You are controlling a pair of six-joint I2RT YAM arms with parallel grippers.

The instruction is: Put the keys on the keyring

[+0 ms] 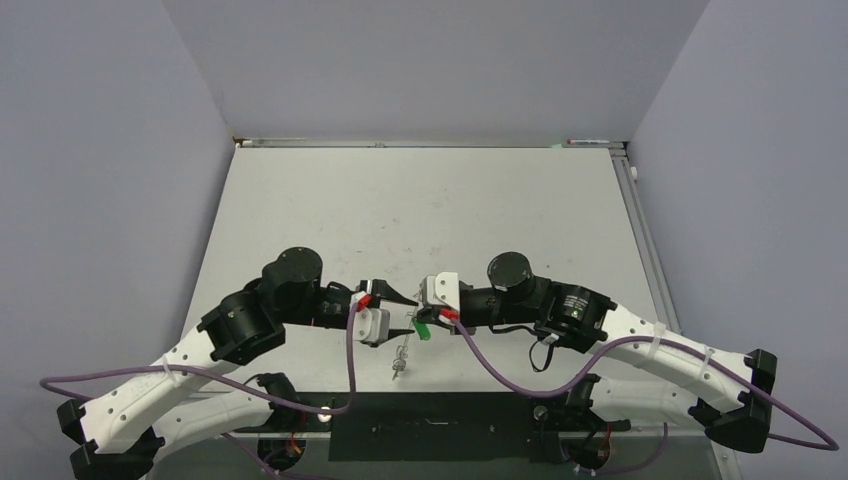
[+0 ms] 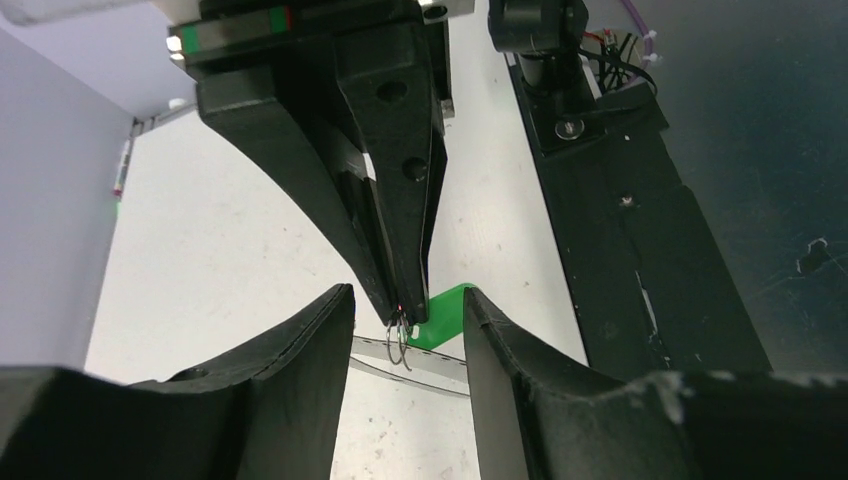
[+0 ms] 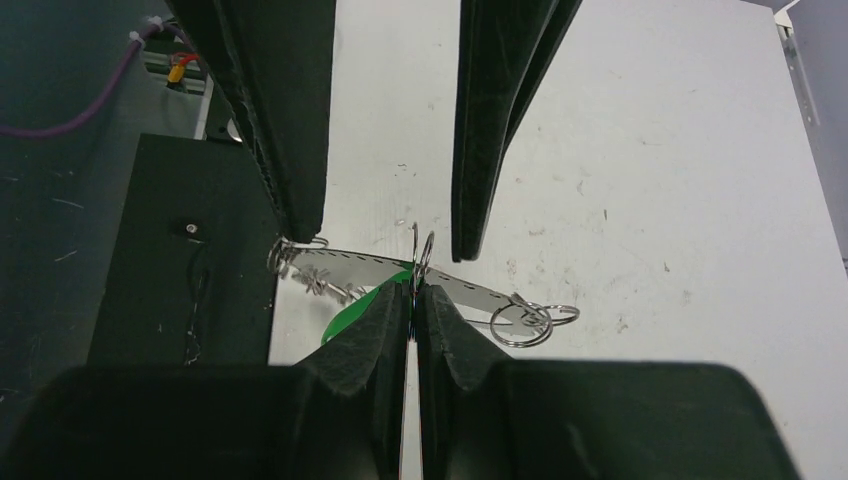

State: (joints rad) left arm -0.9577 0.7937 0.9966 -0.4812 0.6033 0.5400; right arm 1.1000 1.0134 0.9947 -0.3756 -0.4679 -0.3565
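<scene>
While the left gripper [image 2: 407,300] gapes, the right gripper [image 3: 412,292] pinches a wire ring [image 3: 423,250].

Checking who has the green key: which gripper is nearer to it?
Right. The right gripper is shut on a small wire ring right beside the green key; the left gripper is open, its fingers standing off on either side.

A robotics lab cell: plain grey walls [image 1: 430,60] enclose a scuffed white table [image 1: 330,200] with two robot arms [image 1: 250,325].
</scene>
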